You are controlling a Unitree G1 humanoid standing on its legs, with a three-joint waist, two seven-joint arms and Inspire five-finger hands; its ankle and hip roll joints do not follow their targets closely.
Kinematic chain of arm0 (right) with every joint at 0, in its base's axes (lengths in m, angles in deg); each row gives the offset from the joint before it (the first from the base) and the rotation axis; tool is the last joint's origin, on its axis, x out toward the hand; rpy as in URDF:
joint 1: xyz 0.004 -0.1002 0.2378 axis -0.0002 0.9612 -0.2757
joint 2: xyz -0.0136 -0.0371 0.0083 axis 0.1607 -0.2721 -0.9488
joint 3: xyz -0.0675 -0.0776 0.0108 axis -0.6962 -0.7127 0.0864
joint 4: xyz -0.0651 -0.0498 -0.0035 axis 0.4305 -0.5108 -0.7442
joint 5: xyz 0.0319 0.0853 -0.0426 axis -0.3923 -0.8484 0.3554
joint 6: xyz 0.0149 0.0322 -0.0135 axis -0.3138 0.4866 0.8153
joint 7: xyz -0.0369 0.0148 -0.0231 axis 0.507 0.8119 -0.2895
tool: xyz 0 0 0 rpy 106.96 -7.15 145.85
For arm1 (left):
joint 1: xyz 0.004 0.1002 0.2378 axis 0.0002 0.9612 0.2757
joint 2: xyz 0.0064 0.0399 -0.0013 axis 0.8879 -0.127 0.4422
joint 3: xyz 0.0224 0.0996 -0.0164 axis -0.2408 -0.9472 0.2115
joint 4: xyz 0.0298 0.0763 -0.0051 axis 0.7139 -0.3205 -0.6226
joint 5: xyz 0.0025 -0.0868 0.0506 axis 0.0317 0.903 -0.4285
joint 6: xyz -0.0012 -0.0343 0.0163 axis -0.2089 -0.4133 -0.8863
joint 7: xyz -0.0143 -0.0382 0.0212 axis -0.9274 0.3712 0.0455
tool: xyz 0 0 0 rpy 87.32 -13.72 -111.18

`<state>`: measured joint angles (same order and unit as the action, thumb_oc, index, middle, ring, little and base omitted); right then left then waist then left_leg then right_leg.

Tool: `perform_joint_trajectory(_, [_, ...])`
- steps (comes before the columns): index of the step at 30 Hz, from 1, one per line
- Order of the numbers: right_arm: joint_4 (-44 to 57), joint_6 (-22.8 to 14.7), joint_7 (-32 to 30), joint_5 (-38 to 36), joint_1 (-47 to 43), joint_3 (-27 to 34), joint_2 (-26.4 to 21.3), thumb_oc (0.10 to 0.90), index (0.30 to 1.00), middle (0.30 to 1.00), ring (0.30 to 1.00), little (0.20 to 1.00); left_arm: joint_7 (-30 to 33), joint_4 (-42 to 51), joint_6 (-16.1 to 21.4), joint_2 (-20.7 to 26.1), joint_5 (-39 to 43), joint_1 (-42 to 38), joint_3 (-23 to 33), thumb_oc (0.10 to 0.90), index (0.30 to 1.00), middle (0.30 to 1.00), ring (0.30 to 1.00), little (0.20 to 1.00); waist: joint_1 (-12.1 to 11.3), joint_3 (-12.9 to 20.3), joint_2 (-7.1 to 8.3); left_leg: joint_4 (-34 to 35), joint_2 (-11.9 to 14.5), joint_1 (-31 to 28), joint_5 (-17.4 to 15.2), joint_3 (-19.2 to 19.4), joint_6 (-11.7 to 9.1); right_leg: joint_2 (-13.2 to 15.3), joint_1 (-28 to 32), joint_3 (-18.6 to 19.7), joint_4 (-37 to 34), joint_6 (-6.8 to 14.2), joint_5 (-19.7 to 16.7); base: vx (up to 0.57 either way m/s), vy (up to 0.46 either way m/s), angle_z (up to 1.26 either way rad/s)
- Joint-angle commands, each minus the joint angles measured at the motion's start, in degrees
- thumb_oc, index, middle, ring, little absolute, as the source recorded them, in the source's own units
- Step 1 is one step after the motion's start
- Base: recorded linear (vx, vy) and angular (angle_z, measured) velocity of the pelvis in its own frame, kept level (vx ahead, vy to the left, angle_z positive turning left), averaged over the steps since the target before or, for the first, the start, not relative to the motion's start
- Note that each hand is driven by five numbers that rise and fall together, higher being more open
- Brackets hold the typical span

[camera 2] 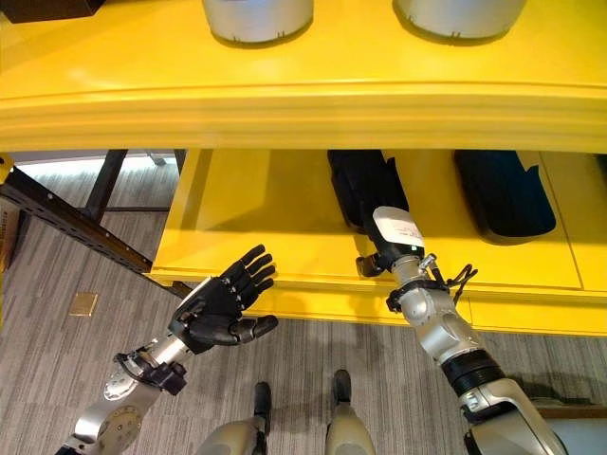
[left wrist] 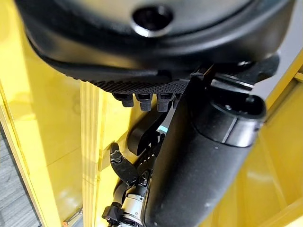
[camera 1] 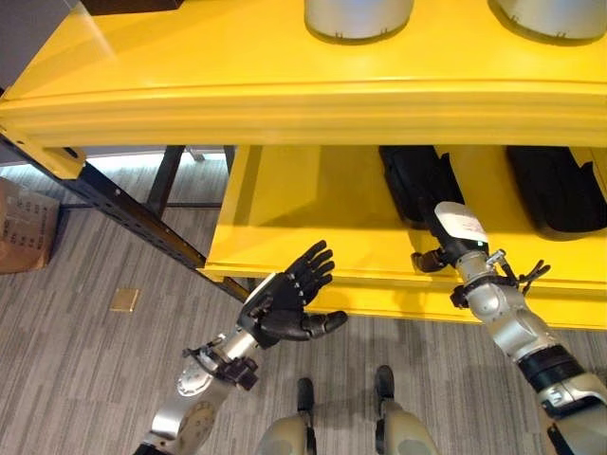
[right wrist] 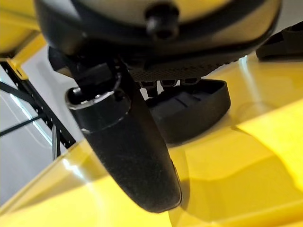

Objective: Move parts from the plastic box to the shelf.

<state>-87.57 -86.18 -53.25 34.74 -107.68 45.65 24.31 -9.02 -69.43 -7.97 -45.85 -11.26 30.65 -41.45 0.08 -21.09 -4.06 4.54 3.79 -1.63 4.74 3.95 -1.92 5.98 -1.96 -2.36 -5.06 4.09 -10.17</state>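
Two black moulded parts lie on the lower yellow shelf: one near the middle, the other further right. My right hand reaches onto that shelf, right at the near end of the middle part. In the right wrist view its thumb sticks out straight over the yellow board, and the part lies just past the fingers. Nothing is held. My left hand hovers open in front of the shelf's left front edge, palm inward and empty.
Two grey cylinders stand on the upper yellow shelf, which overhangs the lower one. A dark steel frame runs left of the shelf. A cardboard box and a small tan tile are on the floor.
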Motion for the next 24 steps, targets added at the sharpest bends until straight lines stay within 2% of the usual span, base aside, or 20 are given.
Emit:
perform_joint_trajectory(1, [5.95,-4.66,-11.07,0.85,-1.93,1.86,-0.55,0.900,1.000,1.000,1.000,1.000,-0.53,5.12,5.96,-1.60,-0.66,-1.00,-0.87,0.900,1.000,1.000,1.000,1.000,0.15,6.29,0.99,-1.84,1.35,-0.36,-3.53,1.08,-0.26,2.44,1.90,-1.37,3.08,1.22,6.76,0.02,0.033,-0.05])
perform_joint_trajectory(2, [6.08,-4.81,-15.69,2.29,-1.66,2.74,0.02,0.900,1.000,1.000,1.000,1.000,-0.21,5.21,6.21,-1.67,-0.51,-0.92,-1.17,0.900,1.000,1.000,1.000,1.000,0.26,6.33,0.81,-1.97,1.37,-0.44,-3.63,1.18,-0.21,2.44,1.91,-1.37,3.30,1.17,6.90,0.00,0.000,0.00])
perform_joint_trajectory(3, [6.08,-4.81,-15.69,2.30,-1.65,2.74,0.02,0.900,1.000,1.000,1.000,1.000,-0.21,5.21,6.21,-1.66,-0.51,-0.92,-1.18,0.900,1.000,1.000,1.000,1.000,0.25,6.33,0.81,-1.97,1.37,-0.44,-3.63,1.19,-0.21,2.44,1.91,-1.37,3.30,1.17,6.90,0.03,0.059,-0.02])
perform_joint_trajectory(4, [6.52,-6.93,-22.14,4.70,-1.01,5.26,0.99,0.900,1.000,1.000,1.000,1.000,0.63,5.56,6.70,-1.72,-0.25,-0.83,-1.95,0.900,1.000,1.000,1.000,1.000,0.50,6.49,0.31,-2.05,1.20,-0.51,-3.88,1.26,-0.12,2.45,1.93,-1.29,3.41,1.14,7.10,0.03,0.078,-0.01])
perform_joint_trajectory(5, [7.17,-8.23,-24.48,5.64,-0.75,6.35,1.48,0.900,1.000,1.000,1.000,1.000,1.09,5.73,6.93,-1.96,-0.15,-0.85,-2.48,0.900,1.000,1.000,1.000,1.000,0.63,6.53,-0.14,-2.05,1.06,-0.51,-3.95,1.21,-0.10,2.51,1.86,-1.19,3.44,1.13,7.18,0.04,0.097,-0.01])
perform_joint_trajectory(10, [9.21,-9.49,-24.56,4.48,0.23,7.32,1.69,0.900,1.000,1.000,1.000,1.000,1.21,6.04,7.49,-2.13,0.32,-0.31,-3.04,0.900,1.000,1.000,1.000,1.000,0.89,6.55,-0.93,-1.94,0.75,-0.66,-4.06,1.17,-0.06,2.70,1.89,-1.04,3.37,1.16,7.30,0.01,0.042,0.00])
perform_joint_trajectory(18, [14.74,-11.58,-35.91,5.32,3.64,11.20,3.54,0.900,1.000,1.000,1.000,1.000,2.52,6.58,9.21,-2.76,0.54,1.43,-4.51,0.900,1.000,1.000,1.000,1.000,1.84,7.17,-1.84,-1.90,0.56,-1.23,-4.29,1.81,0.05,2.92,2.24,-0.59,3.23,1.15,7.40,0.03,0.041,-0.02])
perform_joint_trajectory(21, [16.06,-11.19,-36.14,4.68,4.37,12.19,4.26,0.900,1.000,1.000,1.000,1.000,3.08,6.59,9.59,-2.92,0.53,1.50,-5.12,0.900,1.000,1.000,1.000,1.000,2.02,7.31,-2.02,-1.90,0.48,-1.21,-4.36,1.75,0.08,2.93,2.18,-0.50,3.26,1.13,7.44,0.01,0.011,0.00])
perform_joint_trajectory(24, [15.87,-9.73,-33.47,-0.01,5.52,12.42,5.08,0.900,1.000,1.000,1.000,1.000,3.33,6.99,9.59,-3.05,0.38,1.64,-5.65,0.900,1.000,1.000,1.000,1.000,2.17,7.46,-2.19,-1.96,0.32,-1.32,-4.46,1.72,0.16,3.01,2.32,-0.40,3.18,1.07,7.46,0.00,0.000,0.00])
